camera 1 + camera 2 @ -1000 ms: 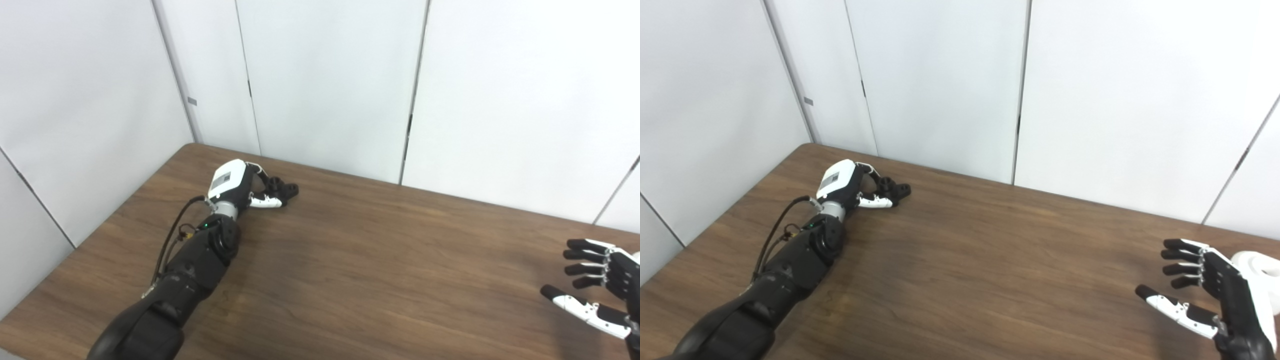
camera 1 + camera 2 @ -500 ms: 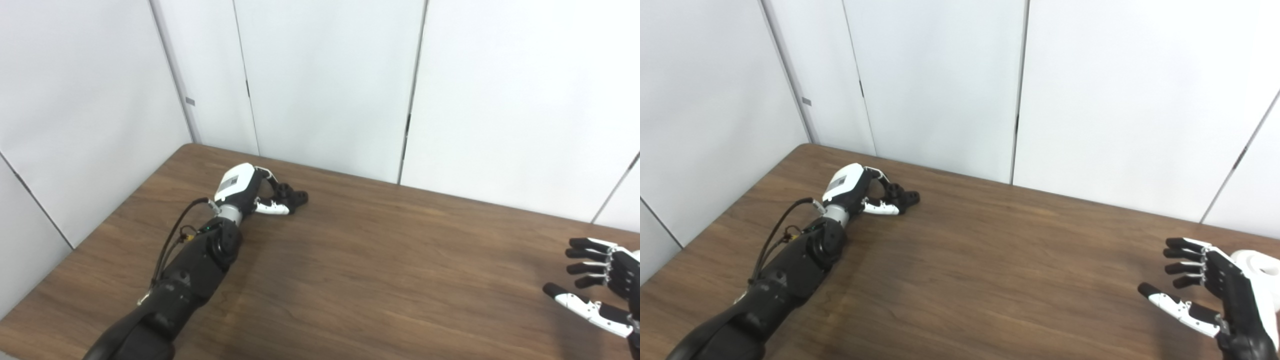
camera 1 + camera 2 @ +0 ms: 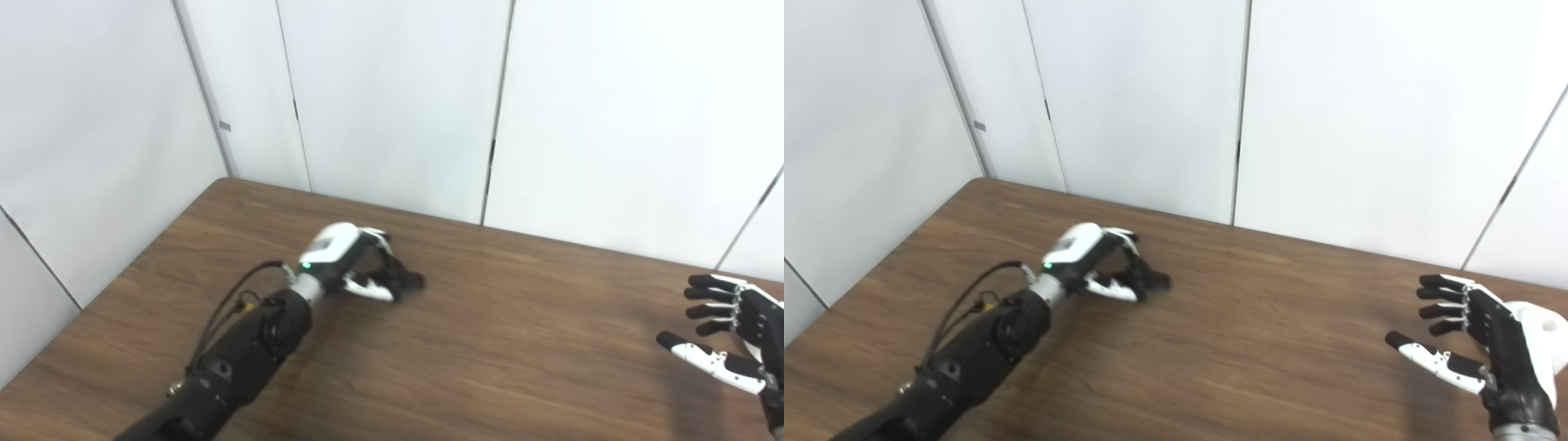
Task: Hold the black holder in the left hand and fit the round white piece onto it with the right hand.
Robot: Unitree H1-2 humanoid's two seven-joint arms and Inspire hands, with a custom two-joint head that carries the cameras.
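My left hand [image 3: 352, 260] is shut on the black holder [image 3: 405, 280], a small dark part with round lobes that sticks out past the fingers. The hand is low over the brown table [image 3: 490, 343], left of the middle, and is blurred by motion. My right hand [image 3: 1470, 331] is open at the far right, fingers spread, palm facing left, holding nothing. The round white piece [image 3: 1543, 334] shows just behind that hand at the picture's edge and is partly hidden by it. In the left eye view the right hand [image 3: 729, 324] is cut by the edge.
White wall panels [image 3: 392, 104] stand close behind the table's far edge and along its left side. The left forearm [image 3: 245, 355] and its cable lie across the table's left part.
The left hand has carried the black holder from the table's far left corner toward the middle and nearer me. The right hand has stayed open in about the same place. The camera has shifted slightly.
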